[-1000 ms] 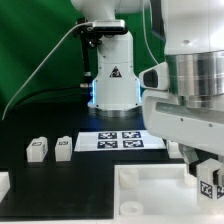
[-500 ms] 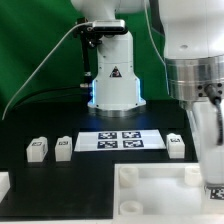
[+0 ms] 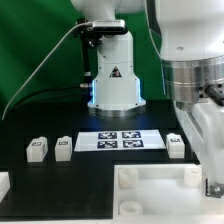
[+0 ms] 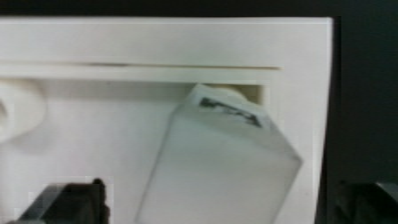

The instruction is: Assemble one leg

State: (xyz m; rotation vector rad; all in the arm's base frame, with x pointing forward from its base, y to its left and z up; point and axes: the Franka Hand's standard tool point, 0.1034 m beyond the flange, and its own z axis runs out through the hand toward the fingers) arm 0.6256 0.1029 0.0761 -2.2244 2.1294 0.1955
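Observation:
My gripper (image 4: pixel 214 205) is open around one leg (image 4: pixel 222 160), a white block with a black-and-white tag at its far end. The leg is tilted over the large white panel (image 4: pixel 107 140), with its far end by the panel's raised rim at a corner. Dark fingers (image 4: pixel 71 200) show on either side of it. In the exterior view the gripper (image 3: pixel 212 186) is low at the right edge, over the panel (image 3: pixel 150 195), and that leg is mostly hidden. Three more legs (image 3: pixel 38 149) (image 3: pixel 64 146) (image 3: pixel 176 146) stand on the black table.
The marker board (image 3: pixel 120 141) lies flat between the loose legs. The robot's white base (image 3: pixel 112 75) stands behind it. A small white part (image 3: pixel 3 183) shows at the exterior view's left edge. A round hole (image 4: pixel 15 105) is in the panel.
The gripper has turned, uncovering the leg beside the marker board. Over the last half second it has hardly moved.

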